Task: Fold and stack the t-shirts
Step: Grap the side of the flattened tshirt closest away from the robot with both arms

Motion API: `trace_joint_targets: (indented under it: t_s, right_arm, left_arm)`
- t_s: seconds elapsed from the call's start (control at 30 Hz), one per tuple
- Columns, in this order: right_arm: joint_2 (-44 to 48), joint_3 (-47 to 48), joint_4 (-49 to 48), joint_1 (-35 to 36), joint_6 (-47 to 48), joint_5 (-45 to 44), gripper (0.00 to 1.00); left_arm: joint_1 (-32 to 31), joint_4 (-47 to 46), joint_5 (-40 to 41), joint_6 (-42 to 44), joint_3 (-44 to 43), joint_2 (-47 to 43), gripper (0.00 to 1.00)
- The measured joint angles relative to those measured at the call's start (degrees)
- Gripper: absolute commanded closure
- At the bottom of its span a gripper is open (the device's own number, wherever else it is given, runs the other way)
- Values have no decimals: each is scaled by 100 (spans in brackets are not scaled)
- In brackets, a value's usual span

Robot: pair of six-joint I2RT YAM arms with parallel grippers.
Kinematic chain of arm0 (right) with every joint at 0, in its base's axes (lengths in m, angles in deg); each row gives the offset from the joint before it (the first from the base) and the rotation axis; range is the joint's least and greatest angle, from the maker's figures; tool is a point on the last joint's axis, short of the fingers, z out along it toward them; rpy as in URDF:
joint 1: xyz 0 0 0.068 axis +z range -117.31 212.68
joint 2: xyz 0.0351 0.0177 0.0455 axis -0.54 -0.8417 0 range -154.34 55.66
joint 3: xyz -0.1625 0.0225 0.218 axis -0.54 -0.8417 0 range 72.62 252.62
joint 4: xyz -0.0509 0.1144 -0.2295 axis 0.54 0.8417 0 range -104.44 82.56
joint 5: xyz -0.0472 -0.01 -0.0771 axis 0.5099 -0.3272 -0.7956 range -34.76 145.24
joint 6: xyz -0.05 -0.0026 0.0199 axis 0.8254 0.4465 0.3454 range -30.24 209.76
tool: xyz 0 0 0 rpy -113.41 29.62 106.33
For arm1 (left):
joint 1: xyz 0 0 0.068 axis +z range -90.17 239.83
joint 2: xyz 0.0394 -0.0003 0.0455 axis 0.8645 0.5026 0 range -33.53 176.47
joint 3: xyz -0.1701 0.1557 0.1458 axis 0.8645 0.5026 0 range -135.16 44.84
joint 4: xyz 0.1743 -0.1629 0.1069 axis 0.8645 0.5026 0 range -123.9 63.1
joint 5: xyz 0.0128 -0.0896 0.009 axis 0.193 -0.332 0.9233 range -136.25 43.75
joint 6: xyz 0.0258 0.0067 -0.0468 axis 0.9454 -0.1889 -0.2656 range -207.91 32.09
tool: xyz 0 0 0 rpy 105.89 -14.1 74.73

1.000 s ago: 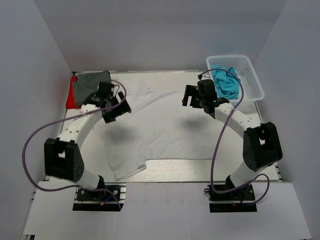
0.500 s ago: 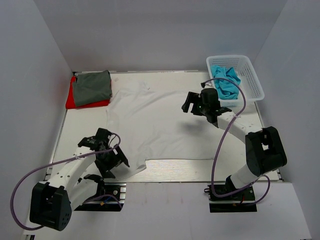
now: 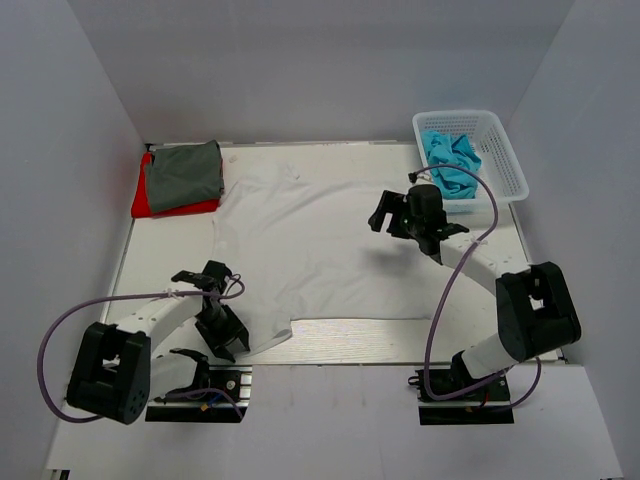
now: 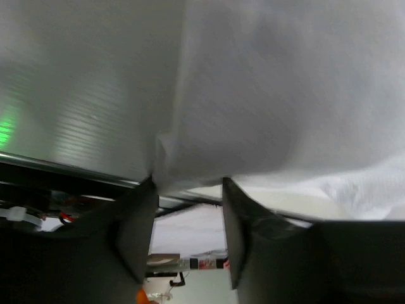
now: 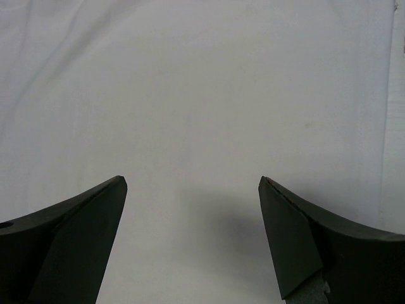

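The white t-shirt (image 3: pixel 320 235) lies spread flat over the table. My left gripper (image 3: pixel 228 338) is down at its near-left hem corner. In the left wrist view the left gripper (image 4: pixel 188 183) has the white t-shirt's (image 4: pixel 285 95) edge between its fingertips, and the jaws still stand apart with a gap showing. My right gripper (image 3: pixel 395 215) hovers wide open over the shirt's right half, with only white t-shirt (image 5: pixel 190 88) under the right gripper (image 5: pixel 191 180). A folded dark grey t-shirt (image 3: pixel 183 175) rests on a red one (image 3: pixel 143 203) at the back left. Turquoise t-shirts (image 3: pixel 450 162) lie in the basket.
A white mesh basket (image 3: pixel 503 160) stands at the back right corner. The table (image 3: pixel 400 340) shows a bare strip along its near edge, and white walls enclose it on three sides. Purple cables loop off both arms.
My left arm swung from the stack at the back left down to the shirt's near-left hem, and its jaws have narrowed. The right gripper drifted slightly toward the near edge, still wide open.
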Motion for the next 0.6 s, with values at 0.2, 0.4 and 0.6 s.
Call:
trace_joint_targets:
  t_s: [0.2,0.4,0.6]
  right_arm:
    - [431,-157,-20,-24,-74,-11,10]
    - [778,-319,750,-28,-249,-293,10]
    - [1198,-518,2529,-28,-579,-636,10]
  left_arm:
    - [-11,-103,376,-195,-243,398,100]
    - [-11,-131,352,-22,-415,699,100]
    - [-11,-229,308,199,-431,378,100]
